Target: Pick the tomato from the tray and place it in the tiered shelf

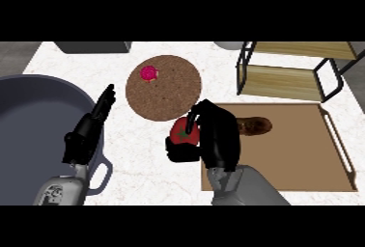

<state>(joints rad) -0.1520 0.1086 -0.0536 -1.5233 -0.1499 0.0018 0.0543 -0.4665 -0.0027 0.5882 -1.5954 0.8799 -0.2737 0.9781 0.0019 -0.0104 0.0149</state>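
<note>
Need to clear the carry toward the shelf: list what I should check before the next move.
1. Grip: red tomato held, right hand curled round it: ok.
2. Lift: tomato raised off the brown wooden tray: cannot tell.
3. Target: black-framed wooden tiered shelf, visible boards bare: ok.
4. Neighbour: brown lump on the tray, close beside the right hand: cannot tell if touching.
5. Other arm: left hand open over the big grey basin, away from the shelf side: ok.
</note>
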